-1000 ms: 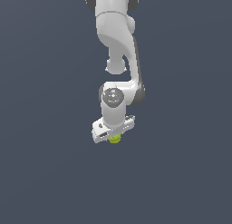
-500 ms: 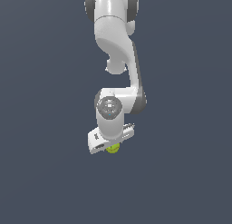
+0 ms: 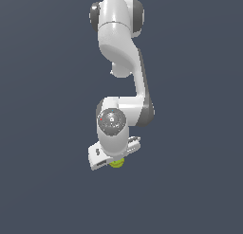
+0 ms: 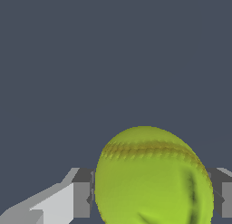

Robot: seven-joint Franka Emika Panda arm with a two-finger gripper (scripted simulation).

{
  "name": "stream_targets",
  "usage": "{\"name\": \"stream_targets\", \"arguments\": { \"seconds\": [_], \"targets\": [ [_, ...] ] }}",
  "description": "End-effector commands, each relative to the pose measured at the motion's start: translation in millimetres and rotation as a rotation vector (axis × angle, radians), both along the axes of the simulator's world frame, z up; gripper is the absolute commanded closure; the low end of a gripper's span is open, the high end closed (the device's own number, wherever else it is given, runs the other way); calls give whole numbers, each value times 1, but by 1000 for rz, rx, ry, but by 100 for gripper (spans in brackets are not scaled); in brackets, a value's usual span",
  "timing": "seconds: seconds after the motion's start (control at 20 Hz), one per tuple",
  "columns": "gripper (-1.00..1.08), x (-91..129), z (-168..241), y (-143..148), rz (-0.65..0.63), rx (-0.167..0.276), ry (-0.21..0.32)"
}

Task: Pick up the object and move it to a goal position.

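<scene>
Ball (image 4: 153, 177) sits right between the fingers (image 4: 81, 193) of the hand (image 3: 115, 159), a dark pad against each side in the wrist view, so the hand looks clamped on it. In the exterior view only the ball's lower edge peeks out under the white hand body, directly below the wrist. Ball is round, no long axis to mind. No goal marker shows in either view, so which way the goal lies from the hand cannot be told. Judgement: grasp done, carry step in hand; the ball could slip if the grip is off-centre.
</scene>
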State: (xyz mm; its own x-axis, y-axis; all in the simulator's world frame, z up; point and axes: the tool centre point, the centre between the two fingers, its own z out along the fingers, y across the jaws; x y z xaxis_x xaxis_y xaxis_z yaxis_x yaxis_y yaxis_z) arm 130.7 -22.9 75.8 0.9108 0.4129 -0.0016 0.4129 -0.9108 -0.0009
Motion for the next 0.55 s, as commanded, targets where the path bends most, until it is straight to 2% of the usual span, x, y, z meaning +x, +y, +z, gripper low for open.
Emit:
{"name": "stream_targets", "arguments": {
  "seconds": [0.0, 0.5],
  "targets": [
    [108, 6, 2, -1, 0, 0, -2],
    [108, 14, 4, -2, 0, 0, -2]
  ]
}}
